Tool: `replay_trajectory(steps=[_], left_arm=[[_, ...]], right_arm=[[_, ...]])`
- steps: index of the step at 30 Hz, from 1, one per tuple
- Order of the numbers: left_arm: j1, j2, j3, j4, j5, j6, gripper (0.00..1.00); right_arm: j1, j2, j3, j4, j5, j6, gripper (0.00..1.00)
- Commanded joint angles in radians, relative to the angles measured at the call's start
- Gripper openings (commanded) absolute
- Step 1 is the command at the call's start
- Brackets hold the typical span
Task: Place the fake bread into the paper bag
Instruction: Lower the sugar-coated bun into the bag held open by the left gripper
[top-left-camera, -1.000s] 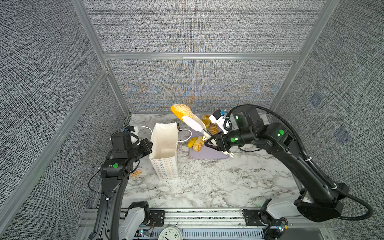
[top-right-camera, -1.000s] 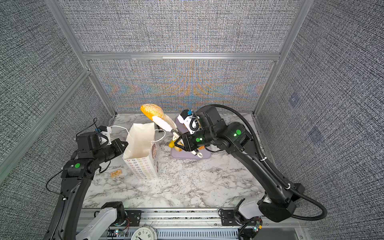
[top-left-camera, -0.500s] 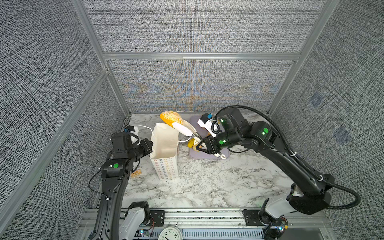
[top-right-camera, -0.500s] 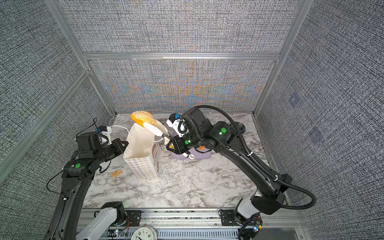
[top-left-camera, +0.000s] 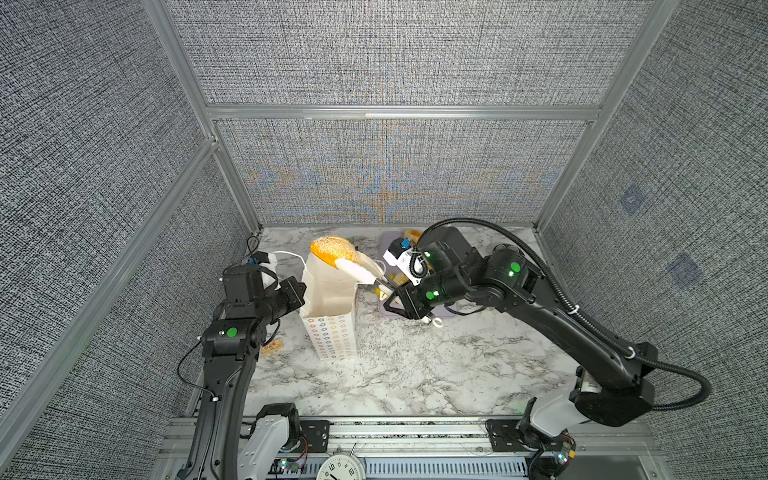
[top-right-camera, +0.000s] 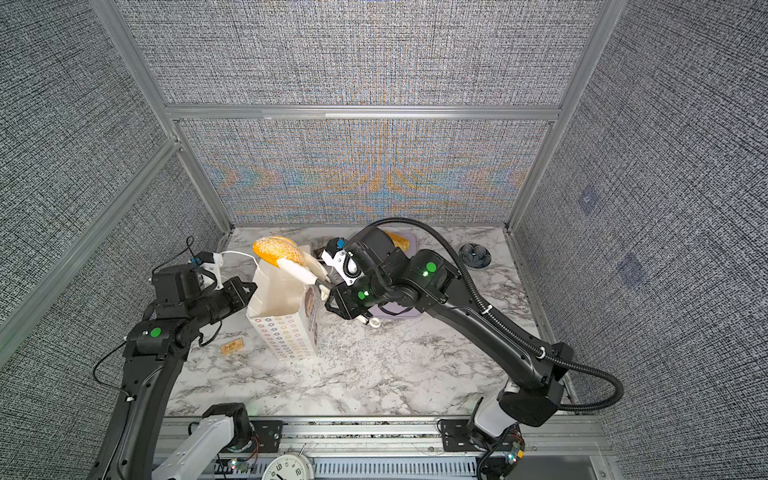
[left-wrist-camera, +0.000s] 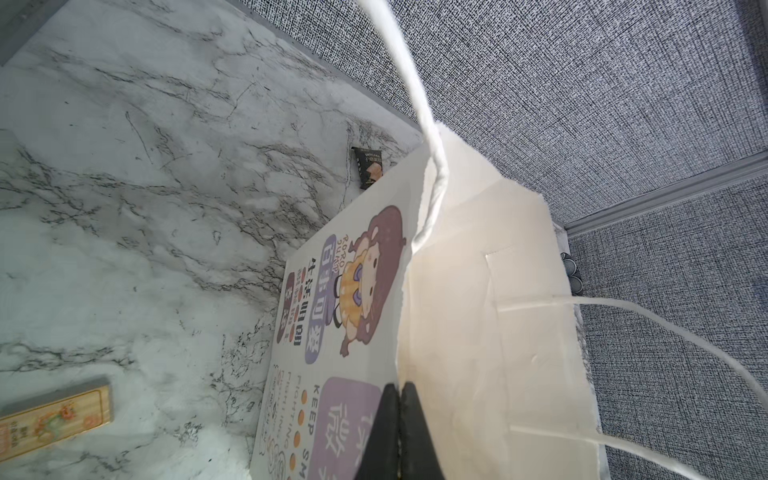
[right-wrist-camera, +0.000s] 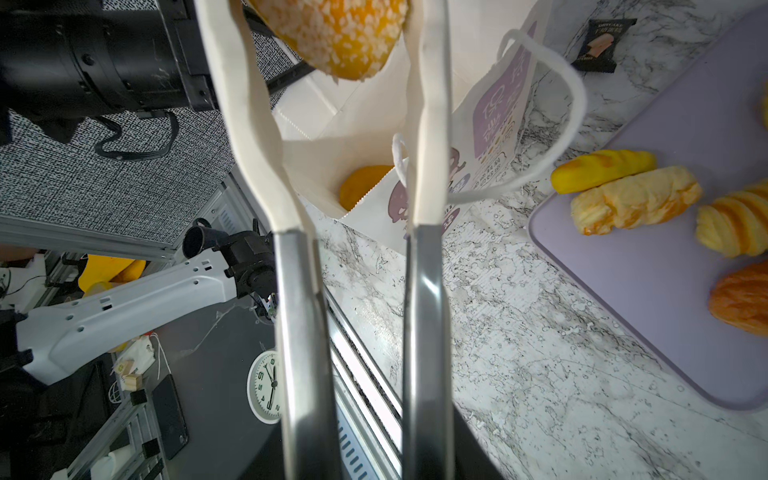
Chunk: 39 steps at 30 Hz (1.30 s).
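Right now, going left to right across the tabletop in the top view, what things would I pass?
In a top view: small orange packet → paper bag → lavender tray → dark flower-shaped dish.

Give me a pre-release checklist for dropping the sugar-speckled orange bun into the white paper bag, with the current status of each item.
1. Grip on the sugar-speckled orange bun: ok, pinched between the white tips of the metal tongs.
2. Tongs held by the right gripper: ok, shut on them.
3. Mouth of the white paper bag open: ok; the left gripper pinches its rim.
4. Bun centred over the mouth: cannot tell; in both top views it overlaps the far rim.
5. Room inside: ok; only one orange bread piece shows at the bottom.
6. Nearby cord handle clear of the mouth: ok, hanging outside.
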Motion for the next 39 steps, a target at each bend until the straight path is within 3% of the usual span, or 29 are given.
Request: replay_trajectory(steps=[1, 10, 39], left_arm=[[0.000, -0.001, 0.000, 0.022, 0.009, -0.003, 0.02], [0.001, -0.001, -0.005, 0.028, 0.013, -0.009, 0.02], [0.001, -0.016, -0.027, 0.048, 0.020, -0.025, 0.02]], right_arm=[[0.028, 0.002, 0.004, 0.012, 0.059, 0.038, 0.38], [0.074, 0.033, 0.012, 0.012, 0.174, 0.100, 0.38], [0.084, 0.116, -0.008, 0.006, 0.200, 0.097, 0.38]])
